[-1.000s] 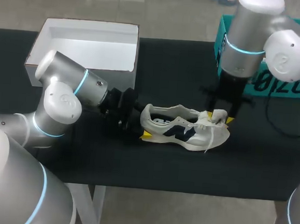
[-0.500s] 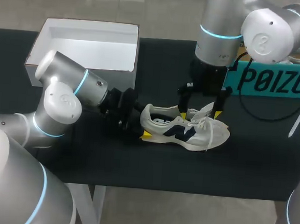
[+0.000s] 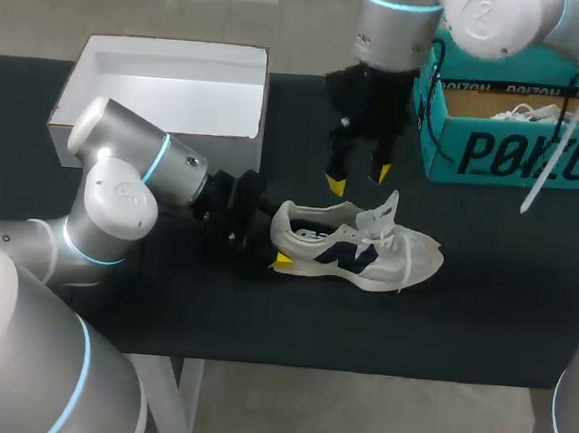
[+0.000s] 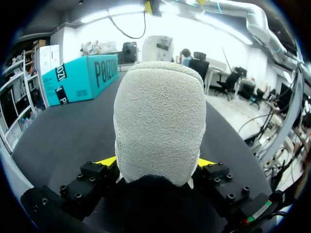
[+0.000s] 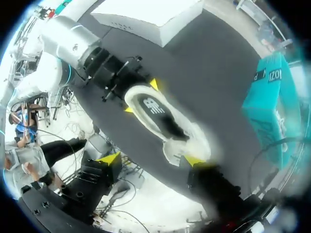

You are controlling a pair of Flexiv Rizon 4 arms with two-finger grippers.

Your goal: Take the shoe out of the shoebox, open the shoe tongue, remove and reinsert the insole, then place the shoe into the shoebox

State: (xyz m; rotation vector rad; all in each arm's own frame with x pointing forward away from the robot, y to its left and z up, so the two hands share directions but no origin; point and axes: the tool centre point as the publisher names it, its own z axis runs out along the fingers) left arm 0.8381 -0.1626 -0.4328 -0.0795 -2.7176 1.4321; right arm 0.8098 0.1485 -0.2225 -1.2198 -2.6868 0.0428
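Note:
A white and grey shoe [image 3: 357,250] with a dark side logo lies on its sole on the black table [image 3: 484,292], toe to the right, and its tongue [image 3: 380,213] stands up. My left gripper [image 3: 274,238] is shut on its heel; in the left wrist view the heel [image 4: 159,121] fills the space between the yellow tips of that gripper [image 4: 156,163]. My right gripper [image 3: 356,179] hangs open above and behind the shoe's opening, holding nothing. From the right wrist view the shoe [image 5: 158,114] lies below that gripper [image 5: 153,159].
A teal shoebox [image 3: 515,159] at the back right holds another white shoe [image 3: 523,113]. A white open box [image 3: 169,92] sits at the back left, just behind my left arm. A white strap [image 3: 556,147] hangs in front of the teal box.
My right gripper let go of the tongue, rose and moved left and back from the shoe's laces. The tongue now stands up. The left arm and shoe stayed put.

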